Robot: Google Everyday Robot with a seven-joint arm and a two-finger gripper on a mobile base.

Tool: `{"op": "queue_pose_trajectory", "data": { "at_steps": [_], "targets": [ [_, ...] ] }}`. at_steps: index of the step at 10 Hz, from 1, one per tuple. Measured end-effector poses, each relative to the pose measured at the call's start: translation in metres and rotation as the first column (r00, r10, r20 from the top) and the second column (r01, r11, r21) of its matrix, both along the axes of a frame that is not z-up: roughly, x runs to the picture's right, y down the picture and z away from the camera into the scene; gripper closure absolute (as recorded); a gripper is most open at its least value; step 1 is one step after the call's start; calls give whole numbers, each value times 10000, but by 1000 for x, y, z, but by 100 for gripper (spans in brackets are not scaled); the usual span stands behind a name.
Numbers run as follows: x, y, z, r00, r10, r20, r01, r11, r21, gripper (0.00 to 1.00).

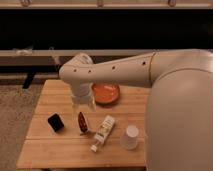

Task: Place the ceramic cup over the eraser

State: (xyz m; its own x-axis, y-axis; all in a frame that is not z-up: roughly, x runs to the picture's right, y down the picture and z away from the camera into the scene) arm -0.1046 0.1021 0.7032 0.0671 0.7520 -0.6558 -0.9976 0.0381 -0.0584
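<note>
Ceramic cup [130, 136] is standing on the front right part of the table [55, 152], close to the edge and well apart from the eraser [55, 122], which lies over on the left. Your gripper [83, 103] hangs high over the middle of the table, well above the reddish-brown object [82, 122] and nowhere near the cup. It is partly open, and nothing shows in its hold.

Watch the traffic between the two. The squeeze bottle [102, 132] lies on its side just left of the cup, and the reddish-brown object lies between the bottle and the eraser. Carry the cup across low and you'd likely clip one of them, rolling the bottle or shoving the brown piece into the eraser.

The reach itself is a risk too. The cup is light and near the edge, so a nudge from the approaching gripper could tip it or push it off. The orange dish [106, 92] behind the wrist leaves little room to swing. The eraser is small, and a cup released off-centre would land with its rim on the block and sit tilted.
</note>
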Motion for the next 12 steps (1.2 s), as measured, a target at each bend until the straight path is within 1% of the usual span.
{"op": "queue_pose_trajectory", "data": {
  "at_steps": [9, 12],
  "targets": [
    [1, 0, -1, 10000, -32, -2, 32, 10000, 21, 35],
    [23, 3, -26, 10000, 77, -62, -75, 9994, 333, 35]
  ]
}}
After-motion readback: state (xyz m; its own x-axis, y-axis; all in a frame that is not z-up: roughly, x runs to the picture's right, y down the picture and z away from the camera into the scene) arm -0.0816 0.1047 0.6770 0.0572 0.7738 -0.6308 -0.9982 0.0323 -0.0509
